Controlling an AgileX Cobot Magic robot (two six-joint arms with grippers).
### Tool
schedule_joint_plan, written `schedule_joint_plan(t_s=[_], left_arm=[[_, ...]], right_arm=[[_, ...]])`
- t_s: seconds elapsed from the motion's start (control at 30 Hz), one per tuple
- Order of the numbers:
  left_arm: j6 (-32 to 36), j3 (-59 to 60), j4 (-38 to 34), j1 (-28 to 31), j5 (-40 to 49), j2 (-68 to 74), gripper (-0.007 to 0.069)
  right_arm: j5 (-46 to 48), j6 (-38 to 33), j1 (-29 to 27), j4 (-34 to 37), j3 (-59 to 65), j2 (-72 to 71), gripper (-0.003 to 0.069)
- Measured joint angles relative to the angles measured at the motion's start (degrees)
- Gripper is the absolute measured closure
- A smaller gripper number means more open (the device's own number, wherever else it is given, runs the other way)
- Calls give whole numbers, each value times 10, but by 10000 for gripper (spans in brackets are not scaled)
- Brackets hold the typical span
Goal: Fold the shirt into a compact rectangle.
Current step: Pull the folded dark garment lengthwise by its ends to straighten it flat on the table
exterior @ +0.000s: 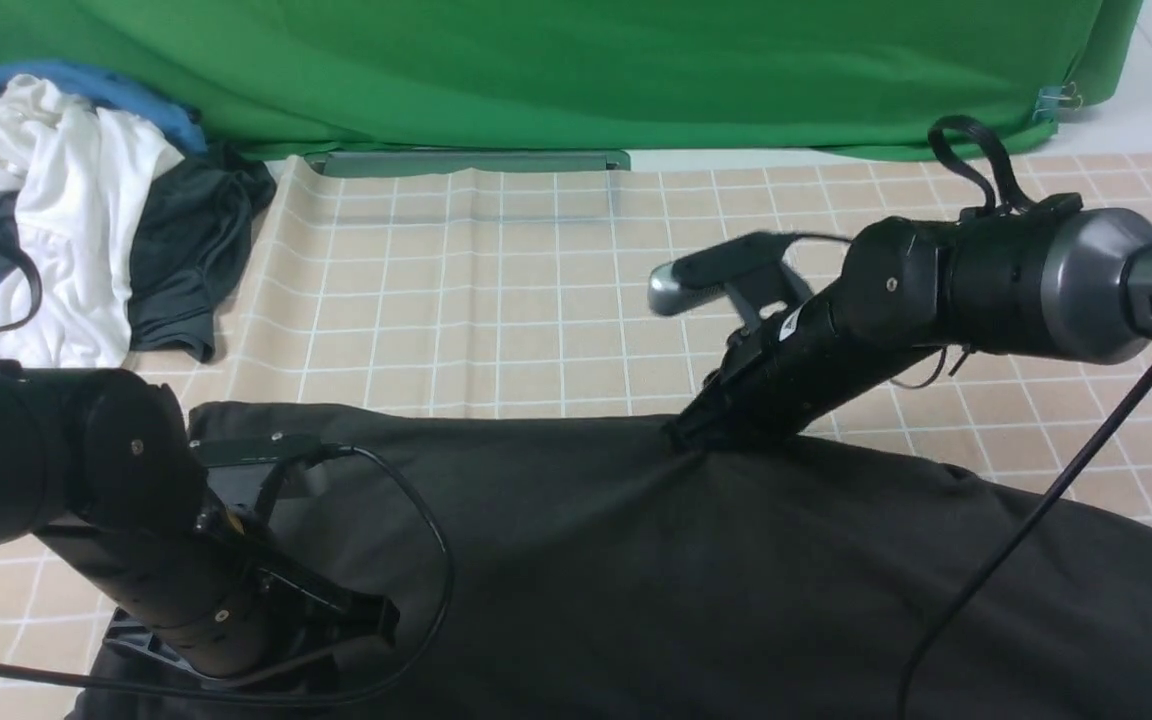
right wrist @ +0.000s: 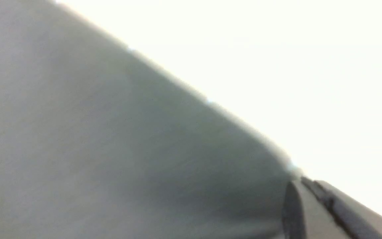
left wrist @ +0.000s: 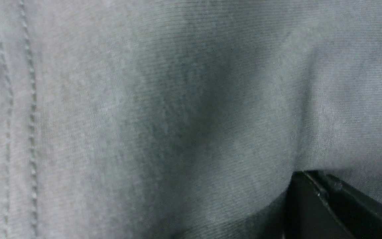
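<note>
Pinches far edge of black shirt, spread over checked mat, with right gripper; rests left gripper low on near-left fabric, finger spread impossible to tell.

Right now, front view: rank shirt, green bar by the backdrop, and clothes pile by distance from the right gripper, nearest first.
1. shirt: its far edge meets the right gripper, centre.
2. green bar: at the backdrop's foot, farther back and to the left.
3. clothes pile: far-left back corner.
</note>
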Motion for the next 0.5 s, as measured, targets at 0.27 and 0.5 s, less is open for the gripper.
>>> schedule_joint_plan(t_s=[0.27,0.5], left_arm=[[-5,-2,-1,0,0,-3,606],[-5,-11,6,0,4,-57,606]], right_arm=[[115,4,-51,-34,-28,-33,620],[264,9,-139,-82,-20,-179,620]])
